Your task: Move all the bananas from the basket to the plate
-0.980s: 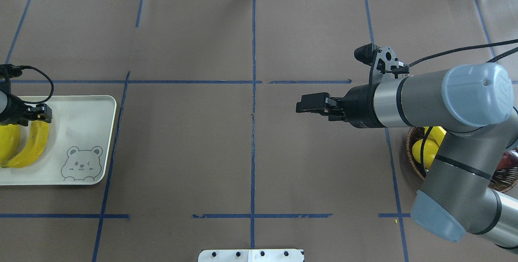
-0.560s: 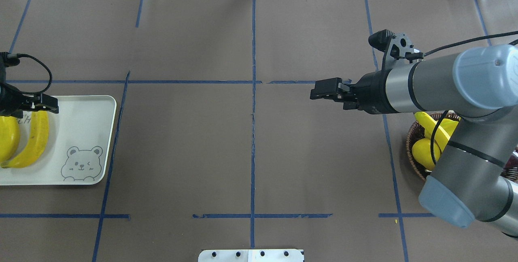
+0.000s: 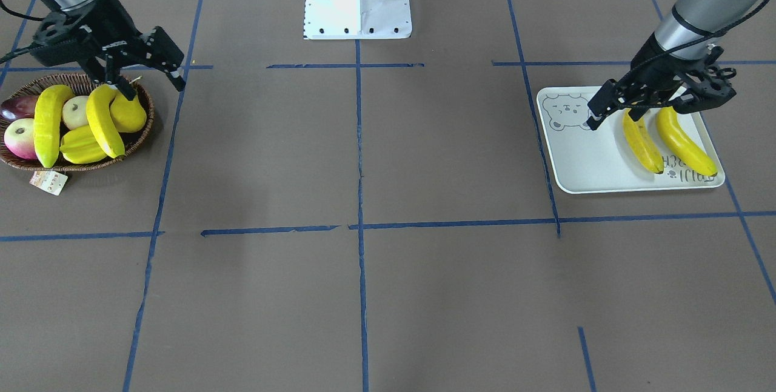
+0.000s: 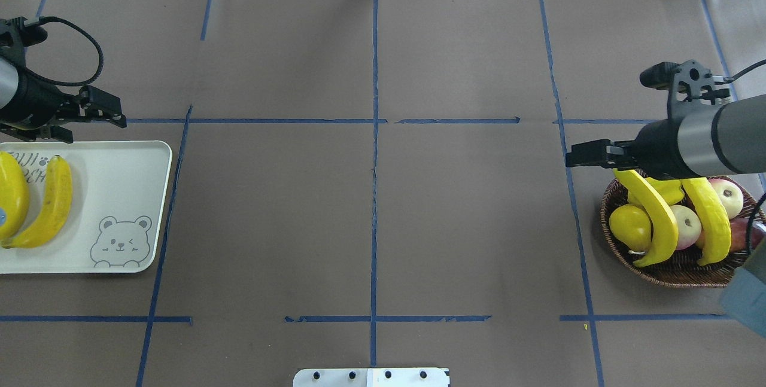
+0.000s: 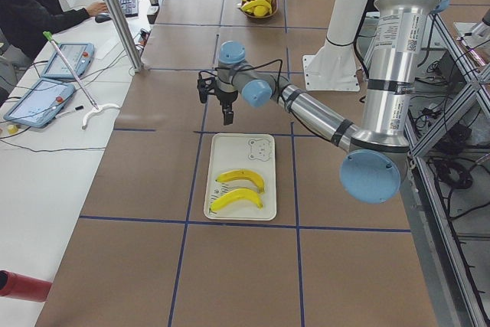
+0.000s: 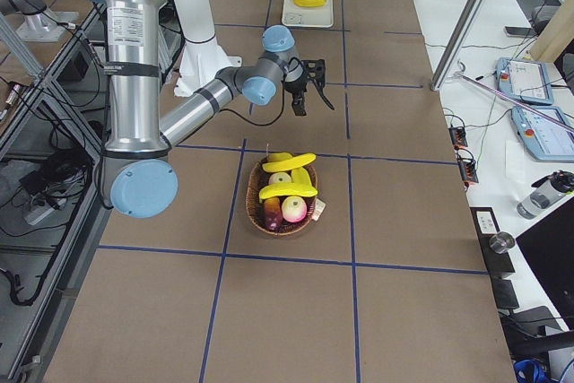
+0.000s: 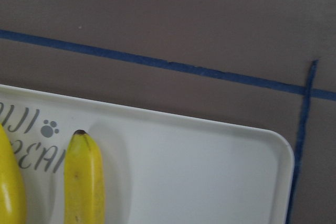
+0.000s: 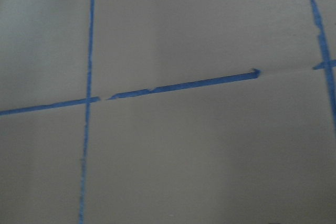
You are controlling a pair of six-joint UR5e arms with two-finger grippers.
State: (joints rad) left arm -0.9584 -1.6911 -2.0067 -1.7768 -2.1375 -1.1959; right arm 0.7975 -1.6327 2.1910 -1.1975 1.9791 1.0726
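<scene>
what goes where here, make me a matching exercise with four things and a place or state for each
Things:
1 left gripper
2 right gripper
3 pear
4 paper tag

Places or states:
a open, by the basket
b lying on the table
c open, by the plate
d inside the basket

Pairs: 1-c, 2-a, 3-d, 4-b

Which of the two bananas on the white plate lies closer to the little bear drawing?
The banana toward the middle of the plate. The other banana lies beyond it, along the edge farthest from the bear drawing.
</scene>
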